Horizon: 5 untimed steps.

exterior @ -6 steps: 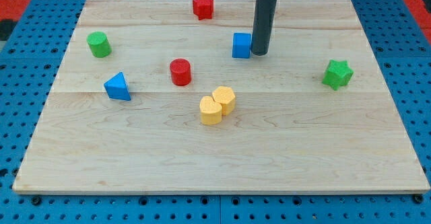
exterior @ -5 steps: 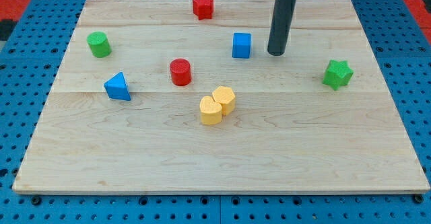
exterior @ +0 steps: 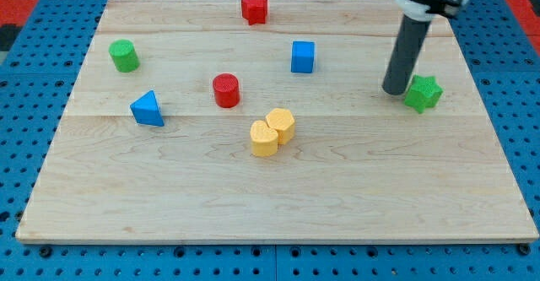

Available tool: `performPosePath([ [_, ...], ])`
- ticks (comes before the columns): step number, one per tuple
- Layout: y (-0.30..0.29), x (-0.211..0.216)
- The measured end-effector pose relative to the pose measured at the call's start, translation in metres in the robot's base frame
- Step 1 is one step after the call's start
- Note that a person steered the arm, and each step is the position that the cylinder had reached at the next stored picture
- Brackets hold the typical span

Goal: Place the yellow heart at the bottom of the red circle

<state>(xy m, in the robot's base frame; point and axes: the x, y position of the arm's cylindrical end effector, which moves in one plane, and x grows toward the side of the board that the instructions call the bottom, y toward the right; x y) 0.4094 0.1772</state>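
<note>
Going from the view's left: a green cylinder [exterior: 124, 56] and blue triangle [exterior: 148, 109] are sitting at the left of the wooden board [exterior: 253, 205], then the red circle [exterior: 225, 89], w/ a red star [exterior: 254, 8] near the top edge. The yellow heart [exterior: 264, 137] is lying just below-right of the red circle, not under it yet, and is being touched by a yellow hexagon-ish block [exterior: 281, 124] on its upper right. It is being judged as light, stiff and free-sliding, so it is best pushed on its right flank, leftward. Its look: pale yellow, lobed, flat-topped. A blue cube [exterior: 303, 56] follows. My tip [exterior: 395, 91] is being held well right of the heart, just beside the green star [exterior: 423, 93]. No pincer is fitted, so no grip state applies.
</note>
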Motion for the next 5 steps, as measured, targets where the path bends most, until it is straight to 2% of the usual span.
performPosePath([
  [2, 0.001, 0.079],
  [3, -0.034, 0.099],
  [4, -0.100, 0.106],
  [5, -0.163, 0.097],
])
